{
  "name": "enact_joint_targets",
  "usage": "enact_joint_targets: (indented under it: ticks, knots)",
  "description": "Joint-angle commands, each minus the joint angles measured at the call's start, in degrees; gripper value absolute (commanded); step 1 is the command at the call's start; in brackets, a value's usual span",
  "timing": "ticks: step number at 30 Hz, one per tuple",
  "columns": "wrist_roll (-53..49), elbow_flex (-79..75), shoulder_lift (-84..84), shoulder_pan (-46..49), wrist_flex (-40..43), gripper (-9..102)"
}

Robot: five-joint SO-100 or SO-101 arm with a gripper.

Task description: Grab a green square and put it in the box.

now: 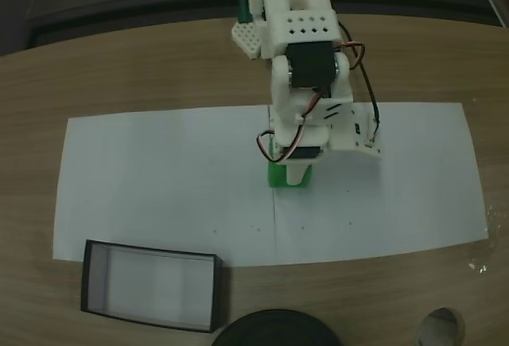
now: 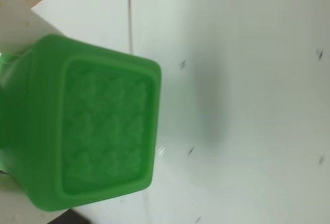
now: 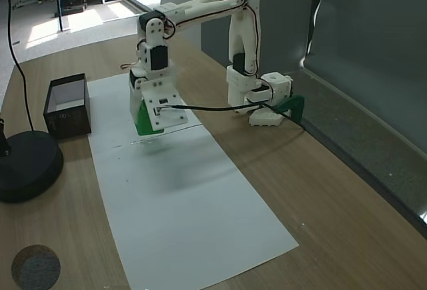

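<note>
One green square (image 2: 93,126) gripped, box (image 1: 151,285) apart

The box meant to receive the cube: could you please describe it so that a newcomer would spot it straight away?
Start from the long white paper sheet lying across the wooden table. In a fixed view, the shallow rectangular box with thin black walls and a pale floor sits at the sheet's lower left corner. Unlike the round black object beside it, it is straight-sided and open-topped.

the green square (image 2: 98,126) is bright green with a grid of bumps on its face. the box (image 1: 151,284) has black walls and a pale floor. white paper (image 1: 159,179) lies on the wood-grain counter (image 1: 119,68).
</note>
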Motion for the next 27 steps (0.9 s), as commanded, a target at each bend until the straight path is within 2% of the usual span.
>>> enact_joint_targets:
  ticks: [1,4,8,18,27]
  knots:
    - [-0.18,-26.02,1.49,4.75,5.01,12]
    - [-1.32,-43.51,0.53,10.81,6.5,12]
    - [-2.11,-54.84,-3.78,18.46,-1.05,12]
    - [-1.85,-56.6,-27.86,25.58,-16.44,12]
    - [-2.02,-61.61,-40.25,25.75,-19.42,12]
